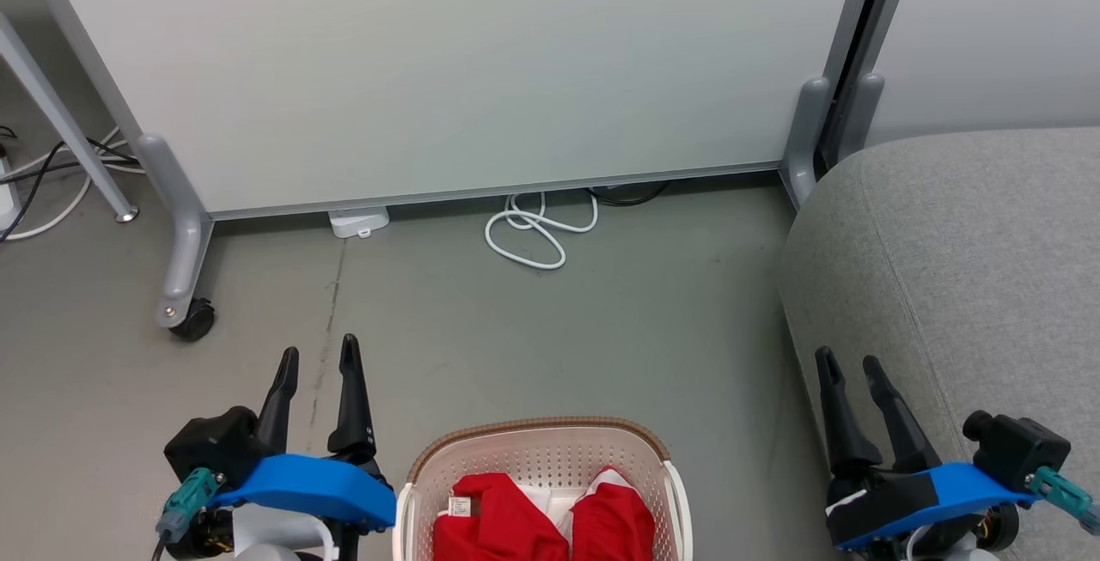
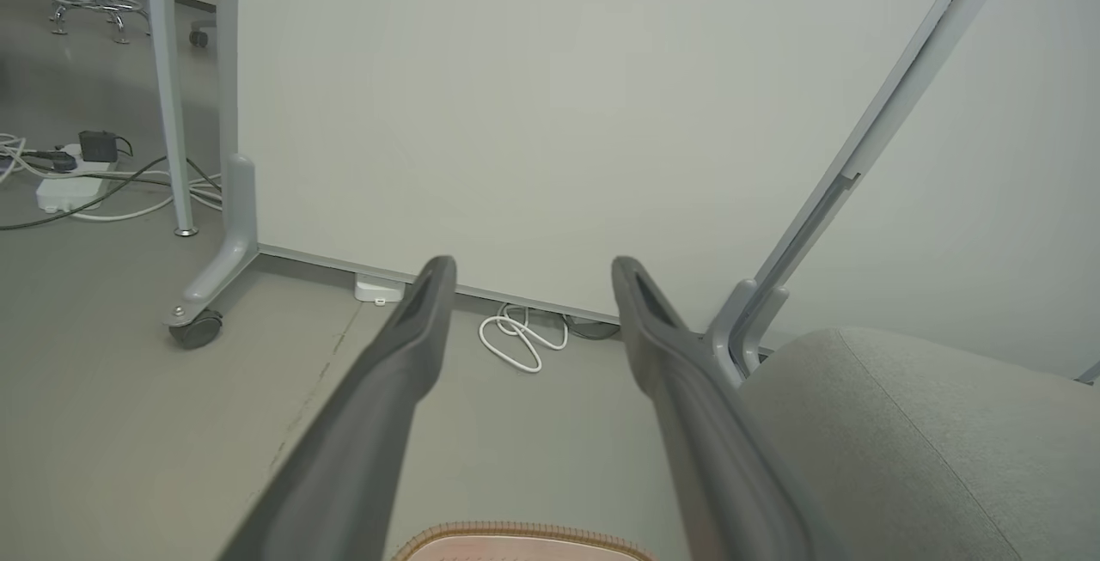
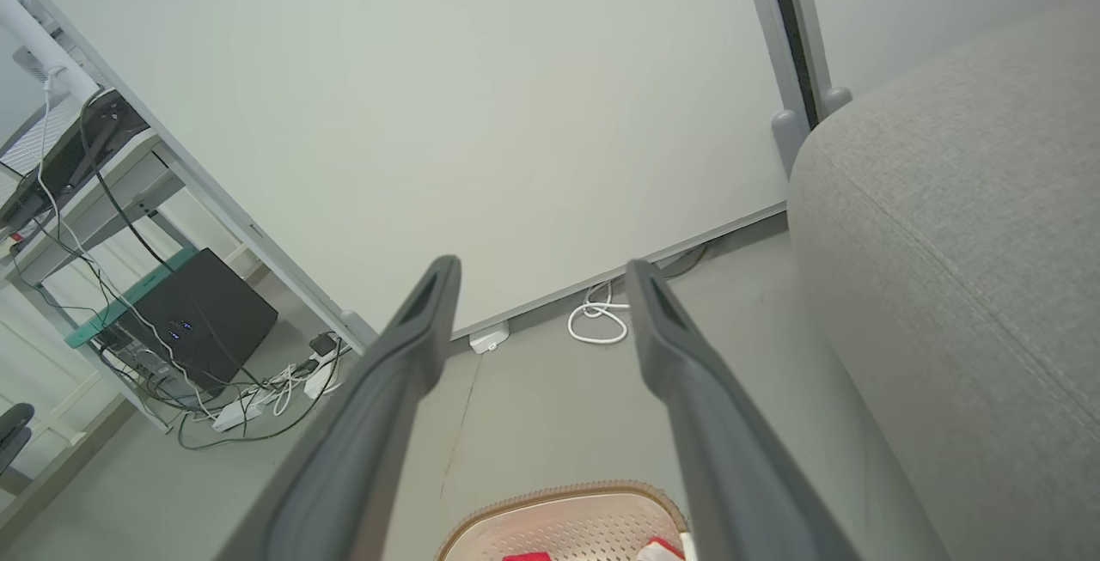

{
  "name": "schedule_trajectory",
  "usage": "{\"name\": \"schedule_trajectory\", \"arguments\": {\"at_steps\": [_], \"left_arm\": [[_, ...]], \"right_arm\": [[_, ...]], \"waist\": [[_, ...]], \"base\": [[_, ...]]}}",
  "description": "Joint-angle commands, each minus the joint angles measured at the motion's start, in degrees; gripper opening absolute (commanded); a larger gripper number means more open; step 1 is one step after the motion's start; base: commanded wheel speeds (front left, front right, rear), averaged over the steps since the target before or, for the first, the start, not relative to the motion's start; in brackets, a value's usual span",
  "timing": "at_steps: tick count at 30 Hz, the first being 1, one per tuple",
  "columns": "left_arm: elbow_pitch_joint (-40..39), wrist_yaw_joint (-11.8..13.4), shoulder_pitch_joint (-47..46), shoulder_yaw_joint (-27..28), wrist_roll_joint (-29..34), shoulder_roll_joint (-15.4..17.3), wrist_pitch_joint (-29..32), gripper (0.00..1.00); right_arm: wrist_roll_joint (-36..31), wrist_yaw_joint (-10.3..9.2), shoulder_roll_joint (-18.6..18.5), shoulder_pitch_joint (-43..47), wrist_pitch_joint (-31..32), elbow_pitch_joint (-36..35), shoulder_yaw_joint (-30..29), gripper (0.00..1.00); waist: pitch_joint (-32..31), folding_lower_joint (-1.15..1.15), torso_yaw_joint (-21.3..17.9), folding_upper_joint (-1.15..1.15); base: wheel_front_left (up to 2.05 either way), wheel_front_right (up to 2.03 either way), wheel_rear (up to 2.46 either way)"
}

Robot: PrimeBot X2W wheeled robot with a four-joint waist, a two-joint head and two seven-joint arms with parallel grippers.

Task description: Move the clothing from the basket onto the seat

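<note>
One basket (image 1: 541, 425), cream-white with a brown woven-look rim, standing on the grey floor (image 1: 601, 312). Only its far half visible in the head view, the near half cut off by the lower edge.

Inside the basket, the clothing (image 1: 498, 528): two bright red pieces with white trim, side by side and touching. Second piece (image 1: 615, 516) in the right part of the basket. Lower parts of both cut off. One small white tag (image 1: 459, 506) on the left piece, with printing too small to read. In the right wrist view only small bits of red inside the basket rim; in the left wrist view only the rim itself.

Two claws. Left claw (image 1: 320, 348) just to the left of the basket, right claw (image 1: 849, 358) well to the right of it, in front of the seat edge. Both with the two dark fingers spread apart, nothing between them.

One seat (image 1: 962, 269), grey fabric with one seam line, to the right of the basket and apart from it, cut off at the right and lower edges.

Beyond the basket, one pale partition panel (image 1: 447, 63) on grey feet, one caster (image 1: 193, 320) at its left foot, and one white cable (image 1: 533, 239) in loose loops under its lower edge.
</note>
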Motion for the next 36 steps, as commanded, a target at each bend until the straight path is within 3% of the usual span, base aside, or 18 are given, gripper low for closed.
{"name": "schedule_trajectory", "arguments": {"at_steps": [1,24,36], "left_arm": [[-0.3,0.3,-1.3,-0.3,1.2,0.5,-0.4,1.00],[-0.6,1.5,-1.3,-3.1,13.1,0.8,-3.5,1.00],[-0.2,0.5,-1.5,-3.8,17.9,0.5,-4.9,1.00]], "right_arm": [[-1.1,0.10,-0.4,-1.0,-0.4,-0.4,0.2,1.00],[-12.7,0.13,-0.5,-0.7,-3.5,0.1,2.0,1.00],[-17.8,0.14,-0.5,-0.7,-4.9,0.4,2.7,1.00]], "waist": [[0.0,0.00,0.0,0.00],[0.1,0.00,0.6,0.00],[0.2,0.00,1.1,0.00]], "base": [[0.00,0.00,0.00],[0.00,0.00,0.00],[0.00,0.00,0.00]]}}
